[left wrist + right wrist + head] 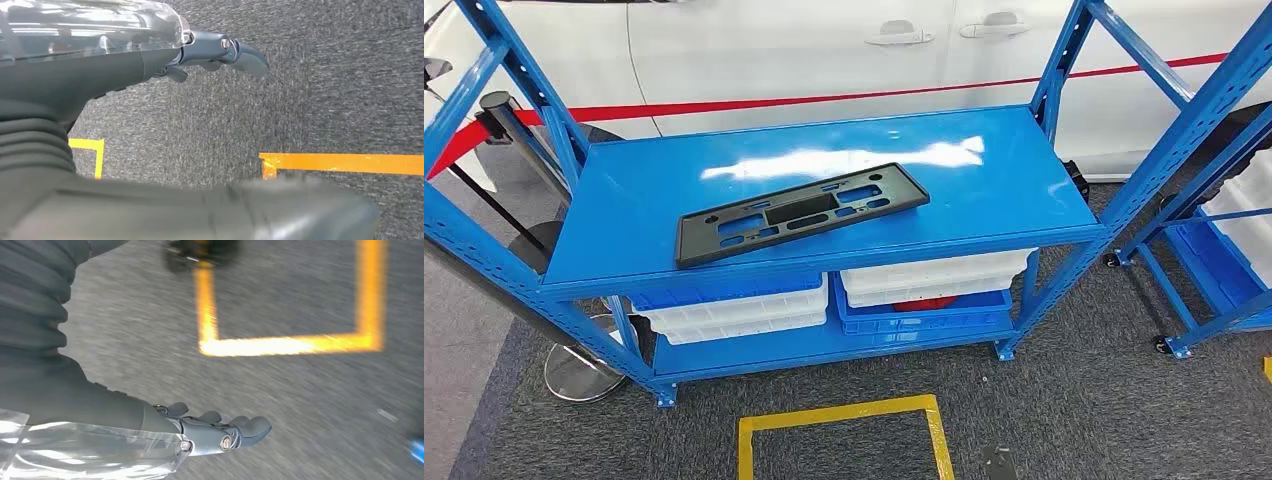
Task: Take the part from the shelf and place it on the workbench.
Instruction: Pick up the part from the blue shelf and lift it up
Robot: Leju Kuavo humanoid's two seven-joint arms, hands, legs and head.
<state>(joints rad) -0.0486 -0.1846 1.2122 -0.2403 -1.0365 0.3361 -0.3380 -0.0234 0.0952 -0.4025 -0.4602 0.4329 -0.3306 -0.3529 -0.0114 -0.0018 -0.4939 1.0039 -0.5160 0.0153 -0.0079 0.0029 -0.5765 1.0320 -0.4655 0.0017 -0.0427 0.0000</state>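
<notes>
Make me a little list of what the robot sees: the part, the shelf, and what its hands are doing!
part: black flat part with cut-out holes, lying on the top board
shelf: blue shelf, white and blue bins underneath
floor: grey carpet with yellow tape
left hand: left hand over the carpet, holding nothing
right hand: right hand over the carpet, holding nothing

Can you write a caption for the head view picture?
Black plastic part lying flat on the blue shelf.
</notes>
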